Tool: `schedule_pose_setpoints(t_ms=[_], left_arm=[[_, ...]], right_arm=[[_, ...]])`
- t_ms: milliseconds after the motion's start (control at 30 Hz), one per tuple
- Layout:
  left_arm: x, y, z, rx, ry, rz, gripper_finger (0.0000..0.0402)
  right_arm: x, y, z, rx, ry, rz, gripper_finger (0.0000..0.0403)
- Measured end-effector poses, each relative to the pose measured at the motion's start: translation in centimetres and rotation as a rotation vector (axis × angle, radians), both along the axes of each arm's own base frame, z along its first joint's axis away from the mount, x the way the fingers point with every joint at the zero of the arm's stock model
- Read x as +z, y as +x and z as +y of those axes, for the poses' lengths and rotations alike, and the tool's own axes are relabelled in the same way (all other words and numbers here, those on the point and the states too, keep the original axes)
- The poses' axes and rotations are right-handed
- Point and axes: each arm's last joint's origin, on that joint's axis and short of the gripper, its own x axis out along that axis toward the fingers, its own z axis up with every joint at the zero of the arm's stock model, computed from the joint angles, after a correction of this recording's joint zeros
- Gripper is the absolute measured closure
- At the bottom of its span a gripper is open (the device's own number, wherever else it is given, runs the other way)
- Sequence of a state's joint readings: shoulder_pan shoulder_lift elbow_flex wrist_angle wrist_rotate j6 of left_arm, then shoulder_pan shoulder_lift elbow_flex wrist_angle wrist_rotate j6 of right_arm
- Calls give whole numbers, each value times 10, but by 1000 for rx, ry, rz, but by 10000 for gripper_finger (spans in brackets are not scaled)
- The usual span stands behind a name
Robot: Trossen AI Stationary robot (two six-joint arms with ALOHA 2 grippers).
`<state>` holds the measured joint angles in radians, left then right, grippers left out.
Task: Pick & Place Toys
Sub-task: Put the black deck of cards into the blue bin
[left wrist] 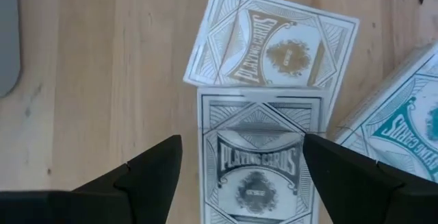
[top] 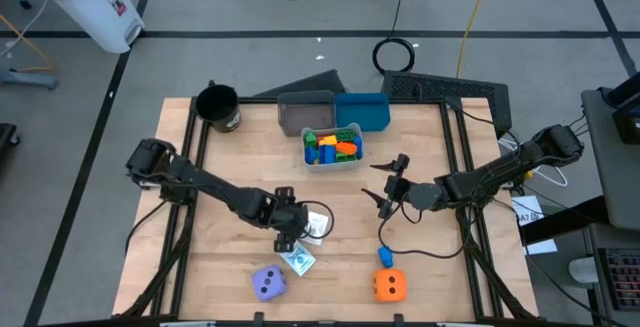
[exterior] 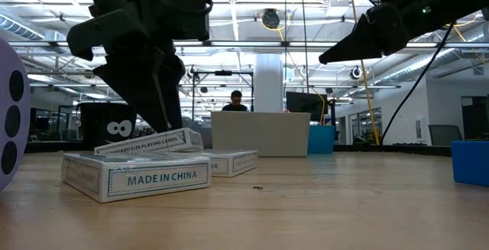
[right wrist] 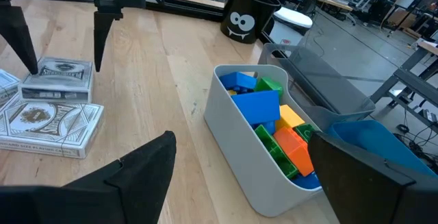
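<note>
The wooden surface [top: 220, 257] carries a grey bin [right wrist: 253, 159] full of coloured blocks [right wrist: 274, 125], just ahead of the right gripper [top: 385, 182], whose fingers are spread and hold nothing. The left gripper [left wrist: 243, 172] hangs spread over a pack of playing cards [left wrist: 260, 159] (its fingers on either side, not touching), with another pack [left wrist: 274, 42] just beyond. Purple die [top: 269, 284] and orange die [top: 389, 285] sit nearby.
</note>
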<state>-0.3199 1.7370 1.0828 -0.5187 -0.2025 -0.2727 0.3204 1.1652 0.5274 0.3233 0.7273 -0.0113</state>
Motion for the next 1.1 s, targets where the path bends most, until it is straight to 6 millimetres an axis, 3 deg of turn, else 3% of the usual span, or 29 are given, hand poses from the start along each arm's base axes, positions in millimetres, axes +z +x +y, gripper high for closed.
schedule_pose_setpoints(t_ms=[333, 1100], left_arm=[[16, -4, 0, 3, -125, -22, 89], [-30, 11, 6, 19, 1, 79, 89]], right_arm=[[0, 0, 0, 0, 1, -1, 83], [0, 0, 0, 0, 1, 0, 83]])
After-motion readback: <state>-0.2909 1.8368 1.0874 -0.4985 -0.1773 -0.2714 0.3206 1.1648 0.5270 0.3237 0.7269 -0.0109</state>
